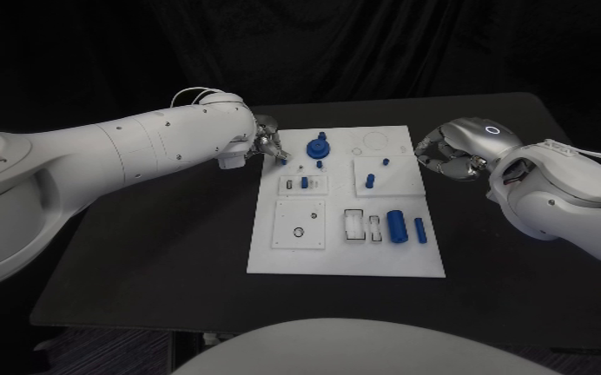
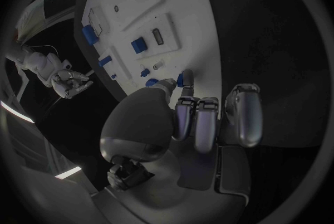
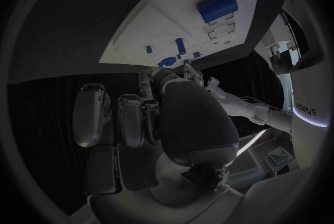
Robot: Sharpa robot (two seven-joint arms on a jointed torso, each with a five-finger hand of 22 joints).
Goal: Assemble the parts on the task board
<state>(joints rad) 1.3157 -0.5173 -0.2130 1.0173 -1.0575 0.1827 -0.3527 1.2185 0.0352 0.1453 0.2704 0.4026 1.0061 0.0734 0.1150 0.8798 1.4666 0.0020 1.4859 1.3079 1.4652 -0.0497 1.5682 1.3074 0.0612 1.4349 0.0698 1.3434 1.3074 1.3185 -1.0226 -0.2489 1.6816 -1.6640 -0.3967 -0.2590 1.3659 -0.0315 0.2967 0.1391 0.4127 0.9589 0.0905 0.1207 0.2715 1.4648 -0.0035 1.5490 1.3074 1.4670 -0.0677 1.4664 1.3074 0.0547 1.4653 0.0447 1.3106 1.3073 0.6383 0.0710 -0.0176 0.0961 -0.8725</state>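
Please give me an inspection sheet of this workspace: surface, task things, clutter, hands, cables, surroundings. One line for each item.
Surface: black table, bare around the board.
Job's things: white task board in the middle of the table; blue parts on it, among them a large cylinder, a slim bar beside it, a round knob piece at the far end, and a peg.
Clutter: nothing seen.
Hands: left hand at the board's far left corner, fingers curled, a small blue part held between the fingertips; right hand beside the board's far right edge, fingers curled, holding nothing.
Cables: thin white cable looped on the left arm.
Surroundings: black curtain behind the table.
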